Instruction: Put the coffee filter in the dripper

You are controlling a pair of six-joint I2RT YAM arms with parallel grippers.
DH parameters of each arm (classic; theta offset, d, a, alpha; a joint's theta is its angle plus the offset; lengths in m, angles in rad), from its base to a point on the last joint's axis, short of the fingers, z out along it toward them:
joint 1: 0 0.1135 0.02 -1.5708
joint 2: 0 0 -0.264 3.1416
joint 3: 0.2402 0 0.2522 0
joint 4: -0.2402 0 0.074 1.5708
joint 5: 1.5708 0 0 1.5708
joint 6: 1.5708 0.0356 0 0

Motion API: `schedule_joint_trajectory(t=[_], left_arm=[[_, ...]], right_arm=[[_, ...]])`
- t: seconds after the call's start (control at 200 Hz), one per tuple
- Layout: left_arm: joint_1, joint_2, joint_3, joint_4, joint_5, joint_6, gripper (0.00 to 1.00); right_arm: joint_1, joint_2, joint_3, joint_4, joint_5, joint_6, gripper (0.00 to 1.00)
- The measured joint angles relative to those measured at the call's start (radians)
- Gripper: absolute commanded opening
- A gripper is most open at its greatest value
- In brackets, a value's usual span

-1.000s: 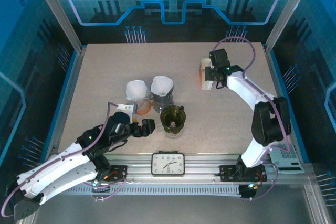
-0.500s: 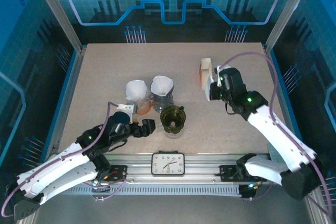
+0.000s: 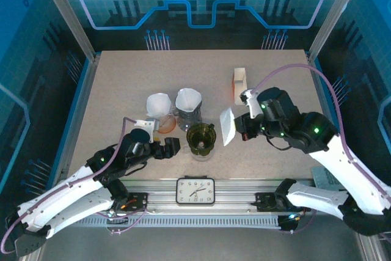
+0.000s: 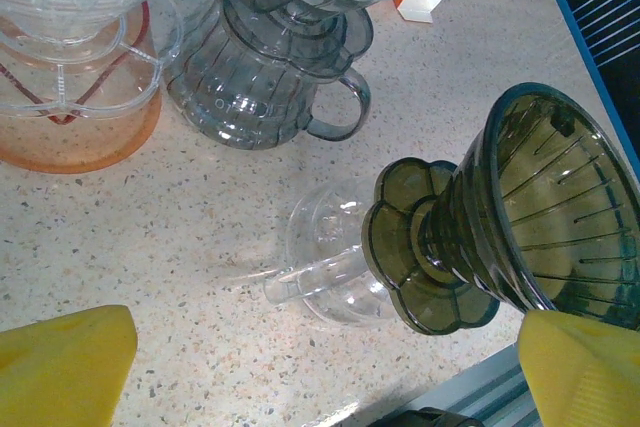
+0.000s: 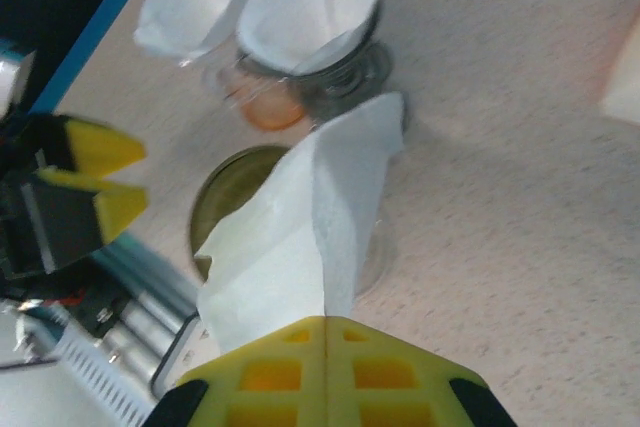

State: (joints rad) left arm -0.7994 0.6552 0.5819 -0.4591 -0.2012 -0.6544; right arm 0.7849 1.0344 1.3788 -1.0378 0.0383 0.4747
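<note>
- Carrying the coffee filter (image 3: 227, 126) across, clamped in the right fingers (image 3: 239, 129), which are shut tight on one edge of the flat-folded paper.
- Holding it in the air above the counter (image 3: 122, 77), just right of the olive-green dripper (image 3: 201, 137) and not yet inside. Seen from the right wrist, overlapping that dripper's open mouth.
- Resting the left fingers (image 3: 173, 147) spread wide with nothing in them, just left of the same dripper, its cone above the right yellow pad in the left wrist view. Cannot tell whether touching it.
- Reading the green dripper as the target: bare ribbed inside, seated on a clear base (image 4: 330, 252). Passing over the grey dripper (image 3: 188, 109) and the orange dripper (image 3: 166, 124) behind it, each already lined with white paper.
- Next, by judgement: shifting the paper leftward until centred over the green rim, turning the point downward, lowering into the cone, then parting the right fingers.
- Calling for care:
  - Probably needs opening from flat into a cone to sit against the ribs.
  - Looks light on a narrow foot, so easy to nudge off the base.
  - Little room behind, with the lined drippers close by.
</note>
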Motion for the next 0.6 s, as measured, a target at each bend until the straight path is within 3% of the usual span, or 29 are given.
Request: schedule_joint_trajectory(t=[0.135, 0.6], left_arm=[[0.003, -0.001, 0.000, -0.006, 0.000, 0.000, 0.99], [0.004, -0.037, 0.000, -0.007, 0.016, 0.003, 0.99]], right_arm=[[0.045, 0.104, 0.063, -0.058, -0.040, 0.023, 0.00], [0.047, 0.354, 0.285, -0.236, -0.100, 0.043, 0.00]])
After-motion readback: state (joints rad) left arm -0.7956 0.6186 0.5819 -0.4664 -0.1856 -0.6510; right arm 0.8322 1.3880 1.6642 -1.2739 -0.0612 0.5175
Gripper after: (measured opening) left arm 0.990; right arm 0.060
